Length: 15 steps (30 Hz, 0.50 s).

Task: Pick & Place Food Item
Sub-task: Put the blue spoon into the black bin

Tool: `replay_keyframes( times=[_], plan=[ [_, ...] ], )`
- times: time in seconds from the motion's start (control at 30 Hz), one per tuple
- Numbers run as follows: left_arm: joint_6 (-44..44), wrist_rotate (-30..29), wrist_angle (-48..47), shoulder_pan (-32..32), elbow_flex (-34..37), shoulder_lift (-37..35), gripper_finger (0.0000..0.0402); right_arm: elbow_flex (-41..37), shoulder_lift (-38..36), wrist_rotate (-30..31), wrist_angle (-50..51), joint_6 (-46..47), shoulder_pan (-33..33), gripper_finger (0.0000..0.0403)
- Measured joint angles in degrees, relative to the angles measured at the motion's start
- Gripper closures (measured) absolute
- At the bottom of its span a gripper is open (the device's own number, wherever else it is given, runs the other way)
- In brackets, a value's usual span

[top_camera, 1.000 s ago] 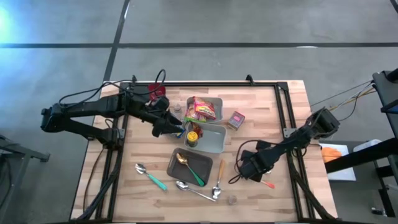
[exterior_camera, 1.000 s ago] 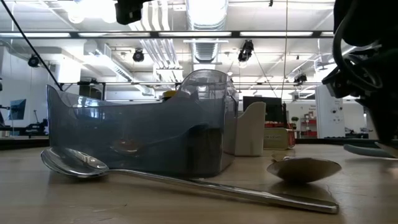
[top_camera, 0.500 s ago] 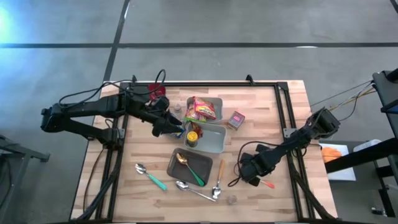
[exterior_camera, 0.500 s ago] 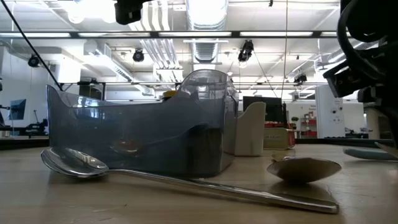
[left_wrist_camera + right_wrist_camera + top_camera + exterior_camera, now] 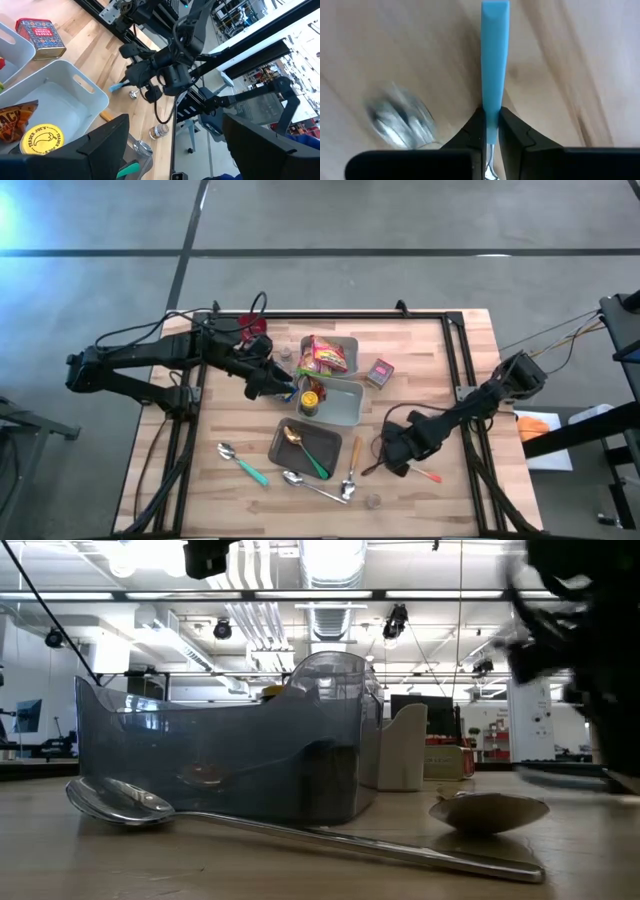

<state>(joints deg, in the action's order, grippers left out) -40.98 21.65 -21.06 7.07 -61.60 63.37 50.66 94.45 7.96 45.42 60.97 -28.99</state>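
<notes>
We have the blue-handled utensil [image 5: 495, 55] pinched between the fingers of our right gripper [image 5: 491, 131], low over the table [image 5: 440, 370]. The grasp looks made; next comes a steady lift. Our left gripper [image 5: 283, 388] hovers spread beside the white bin [image 5: 345, 416].

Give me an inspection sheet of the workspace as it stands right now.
Surface: wooden table, inside a black frame.
Job's things: snack packet in one white bin; yellow-lidded can in the next white bin.
Clutter: spoons on the table and in the dark tray; red box.
Grippers: right gripper shut on blue utensil handle; left gripper open, at the bins.
Cables: black loops near the right arm.
Surroundings: grey floor, no people seen.
</notes>
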Motion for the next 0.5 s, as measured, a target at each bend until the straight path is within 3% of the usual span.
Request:
replay_keyframes(
  times=[0.3, 0.5],
  plan=[
    [-0.57, 0.04, -0.17, 0.02, 0.00, -0.02, 0.0078, -0.22, -12.48, 4.15, -0.89, 4.81, 0.16, 0.0382],
    [-11.29, 0.10, 0.07, 0.03, 0.00, 0.36, 0.0078, 0.73, -19.75, 4.40, -8.01, 0.02, 2.04, 0.0383]
  ],
)
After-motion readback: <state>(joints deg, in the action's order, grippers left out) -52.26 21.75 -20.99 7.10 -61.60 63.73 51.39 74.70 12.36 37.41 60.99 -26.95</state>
